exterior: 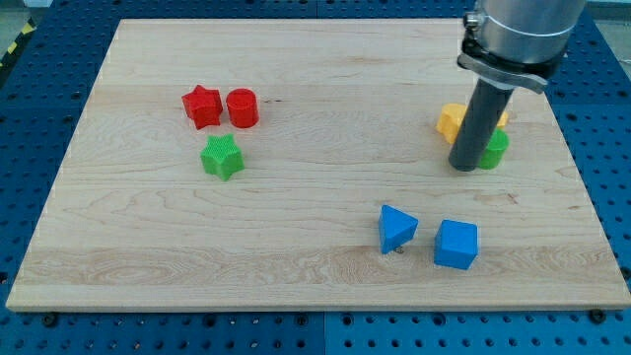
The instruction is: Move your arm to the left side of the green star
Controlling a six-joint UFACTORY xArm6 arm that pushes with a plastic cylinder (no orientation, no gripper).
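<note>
The green star (223, 156) lies on the left part of the wooden board (315, 79), just below a red star (202, 106) and a red cylinder (243, 107). My rod comes down from the view's top right. My tip (463, 168) rests on the board far to the right of the green star. It stands between a yellow block (451, 121) and a second green block (495, 150), both partly hidden behind the rod.
A blue triangle (396, 227) and a blue cube (456, 244) lie near the board's bottom edge, below and left of my tip. A blue perforated table (39, 118) surrounds the board.
</note>
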